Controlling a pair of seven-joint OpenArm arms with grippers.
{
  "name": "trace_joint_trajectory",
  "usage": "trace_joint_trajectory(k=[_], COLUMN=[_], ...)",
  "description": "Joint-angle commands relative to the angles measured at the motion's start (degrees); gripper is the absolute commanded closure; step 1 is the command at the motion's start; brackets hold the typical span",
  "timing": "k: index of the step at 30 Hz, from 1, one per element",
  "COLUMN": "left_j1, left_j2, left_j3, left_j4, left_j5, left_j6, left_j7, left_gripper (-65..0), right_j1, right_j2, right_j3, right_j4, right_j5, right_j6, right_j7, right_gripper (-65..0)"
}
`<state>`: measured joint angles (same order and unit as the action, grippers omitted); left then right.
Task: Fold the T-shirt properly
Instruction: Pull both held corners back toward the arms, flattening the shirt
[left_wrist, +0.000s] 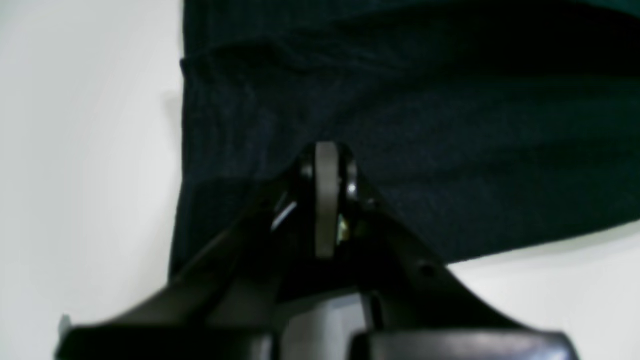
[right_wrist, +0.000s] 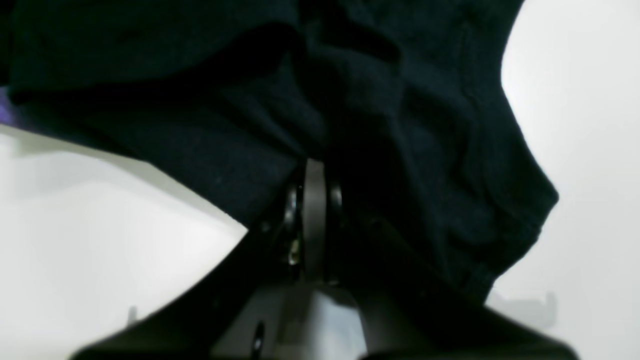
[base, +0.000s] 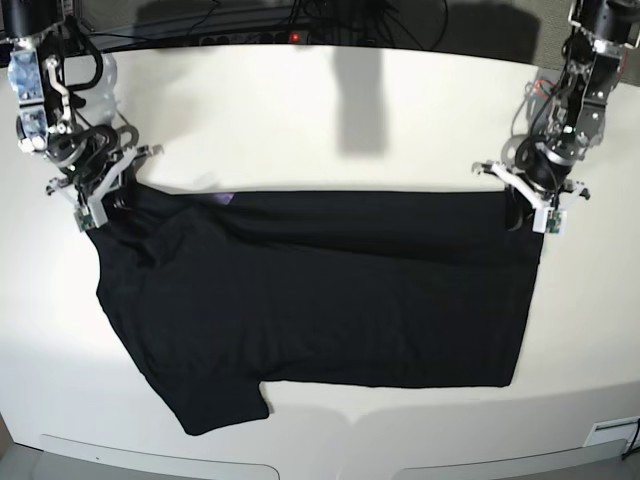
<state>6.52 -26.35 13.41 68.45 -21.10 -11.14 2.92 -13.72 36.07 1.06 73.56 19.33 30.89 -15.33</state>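
Observation:
The black T-shirt (base: 320, 300) lies spread across the white table, plain side up, with its far edge folded over in a straight line. A sliver of purple print (base: 224, 199) shows at that fold and at the left edge of the right wrist view (right_wrist: 5, 107). My left gripper (base: 530, 205) is at the shirt's far right corner, and in the left wrist view the gripper (left_wrist: 327, 150) is shut on the dark cloth (left_wrist: 450, 125). My right gripper (base: 100, 200) is at the far left corner, and in the right wrist view the gripper (right_wrist: 315, 167) is shut on bunched cloth (right_wrist: 400, 125).
The white table (base: 330, 110) runs back to a dark strip with cables (base: 300, 25). A sleeve (base: 215, 405) sticks out toward the table's front edge (base: 330, 462).

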Motion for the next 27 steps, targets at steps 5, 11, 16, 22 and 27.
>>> trace_joint_trajectory(k=[5, 11, 16, 22, 27], left_j1=[10.78, 20.65, 26.93, 31.91, 32.37], left_j2=[-2.78, -2.73, -2.73, -2.73, -2.73], left_j3=[-0.74, -7.56, -12.96, -16.79, -19.54], left_j4=[3.69, 9.86, 15.47, 21.11, 24.81], left_j5=[1.53, 1.53, 1.53, 1.55, 1.55], left_j6=[0.87, 0.26, -5.25, -5.64, -5.64], left_j7=[10.43, 9.11, 9.16, 9.4, 9.35], left_gripper=[0.0, 0.0, 0.0, 0.0, 0.0], right_j1=[-9.66, -19.58, -24.57, -28.81, -30.97], right_j2=[0.17, -6.05, -12.13, -17.35, -19.41], right_j3=[4.61, 14.58, 20.63, 26.12, 28.7], right_j4=[4.66, 11.76, 15.32, 18.75, 23.34], right_j5=[1.36, 1.88, 1.68, 1.68, 1.7], right_j6=[0.44, 3.04, 6.88, 9.11, 9.11], right_j7=[-5.62, -5.51, -5.2, -5.2, -5.05], right_gripper=[0.0, 0.0, 0.0, 0.0, 0.0])
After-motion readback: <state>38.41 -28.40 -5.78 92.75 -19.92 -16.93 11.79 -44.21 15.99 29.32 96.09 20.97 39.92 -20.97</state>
